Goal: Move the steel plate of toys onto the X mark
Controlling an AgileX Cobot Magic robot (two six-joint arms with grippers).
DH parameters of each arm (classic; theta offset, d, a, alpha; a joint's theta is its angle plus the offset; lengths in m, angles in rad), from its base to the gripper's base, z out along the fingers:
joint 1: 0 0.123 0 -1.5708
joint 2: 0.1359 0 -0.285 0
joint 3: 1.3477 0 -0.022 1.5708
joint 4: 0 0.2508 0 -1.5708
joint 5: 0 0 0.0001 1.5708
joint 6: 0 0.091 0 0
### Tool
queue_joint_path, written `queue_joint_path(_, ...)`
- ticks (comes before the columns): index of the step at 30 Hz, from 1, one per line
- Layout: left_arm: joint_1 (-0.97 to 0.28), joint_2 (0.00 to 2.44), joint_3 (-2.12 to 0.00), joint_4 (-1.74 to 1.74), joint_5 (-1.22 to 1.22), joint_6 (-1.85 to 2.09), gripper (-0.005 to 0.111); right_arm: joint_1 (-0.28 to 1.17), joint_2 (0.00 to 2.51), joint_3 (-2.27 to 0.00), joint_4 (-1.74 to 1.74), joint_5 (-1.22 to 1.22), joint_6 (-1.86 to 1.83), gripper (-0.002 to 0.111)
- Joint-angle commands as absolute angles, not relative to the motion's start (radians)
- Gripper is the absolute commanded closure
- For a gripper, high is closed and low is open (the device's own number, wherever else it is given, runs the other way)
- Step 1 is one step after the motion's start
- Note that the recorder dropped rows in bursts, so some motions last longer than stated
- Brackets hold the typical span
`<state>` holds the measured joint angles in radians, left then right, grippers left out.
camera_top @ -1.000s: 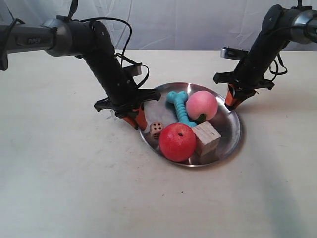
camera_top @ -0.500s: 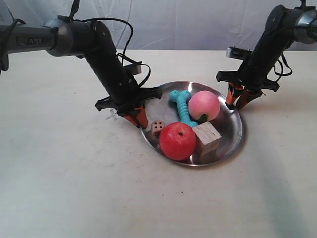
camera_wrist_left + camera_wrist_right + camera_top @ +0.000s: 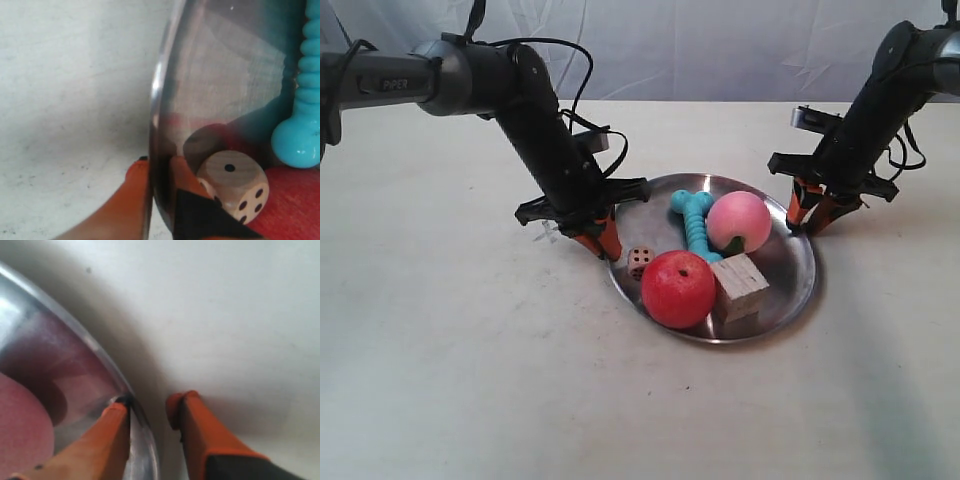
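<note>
The steel plate (image 3: 788, 272) sits right of centre in the exterior view, on the pale tabletop (image 3: 450, 350). It carries the toys. The red apple (image 3: 677, 288) is at its near edge, with the wooden cube (image 3: 740, 286) touching it at the right. The pink peach (image 3: 739, 221) is behind them, the turquoise bone (image 3: 695, 222) leans against the peach, and the die (image 3: 640, 262) lies by the plate's left rim.

The left claw (image 3: 597, 243) is at that left rim. In the left wrist view its orange fingers (image 3: 131, 200) sit one on each side of the rim (image 3: 157, 100), and it appears to be clamped narrow on the metal just beside the die (image 3: 232, 182).

The right claw (image 3: 812, 217) is at the plate's upper right rim. In the right wrist view one finger (image 3: 107, 440) touches the rim from inside, while the other (image 3: 197, 435) stands on the tabletop with a gap between, so this claw is slightly parted around the rim.
</note>
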<state>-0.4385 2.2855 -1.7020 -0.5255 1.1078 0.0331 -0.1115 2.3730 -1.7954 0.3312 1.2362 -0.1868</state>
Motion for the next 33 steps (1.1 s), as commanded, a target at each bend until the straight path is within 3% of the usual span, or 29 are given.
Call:
queue_joint_path(1,-0.44,2.283,-1.702,-0.456,1.143,0.05,0.107,-0.127,2.353,-1.786,0.242,1.221,-0.184,0.074)
queue_joint_path(5,-0.44,2.283,-1.702,-0.459,1.143,0.05,0.107,-0.14,2.332,-1.786,0.232,1.221,-0.184,0.074)
queue_joint_path(10,-0.44,2.283,-1.702,-0.456,1.143,0.05,0.107,-0.177,2.324,-1.786,0.253,1.221,-0.184,0.064)
queue_joint_path(16,-0.44,2.283,-1.702,-0.458,1.141,0.05,0.107,-0.185,2.32,-1.774,0.267,1.221,-0.184,0.064)
queue_joint_path(33,-0.44,2.283,-1.702,-0.467,1.124,0.055,0.107,-0.188,2.173,-1.302,0.493,1.103,-0.331,0.064)
